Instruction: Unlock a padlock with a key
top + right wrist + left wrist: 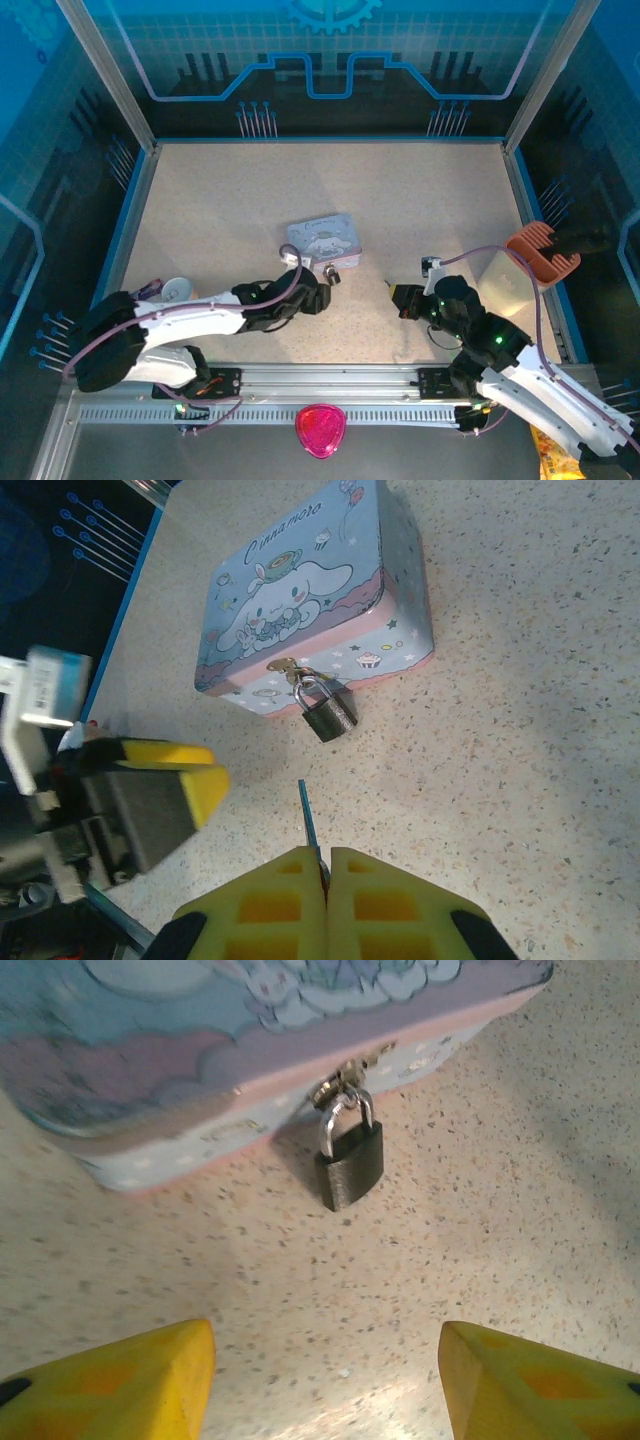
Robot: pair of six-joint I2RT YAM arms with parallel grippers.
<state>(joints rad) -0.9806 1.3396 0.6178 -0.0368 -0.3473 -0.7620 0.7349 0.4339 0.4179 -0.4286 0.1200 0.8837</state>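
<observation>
The padlock (327, 712) hangs from a tin on the table (440, 200). Its silver shackle is hooked through the hasp on the near side wall of the cartoon-printed tin (310, 610), and its dark body points away from the tin toward the near edge. From the right gripper (327, 865) it lies to the left and a little farther away, with bare table between them.

That gripper's yellow fingers are pressed together on the key (308, 820). The key's thin blade sticks out ahead of the fingertips and points roughly toward the tin. In the right wrist view the blade's line runs close to the padlock's long axis but passes just to one side of the body. I judge the key needs a small sideways shift before the tip can meet the lock's free end. The keyhole itself cannot be made out.

The left gripper (325, 1385) is the nearer of the two, sitting just on the near side of the padlock. In its own wrist view the padlock lies straight ahead and about centred between the two fingertips (130, 1380), not touching either. Its jaws stand wide apart and hold nothing, so it looks well placed to steady the lock body while the key comes in from the right.
</observation>
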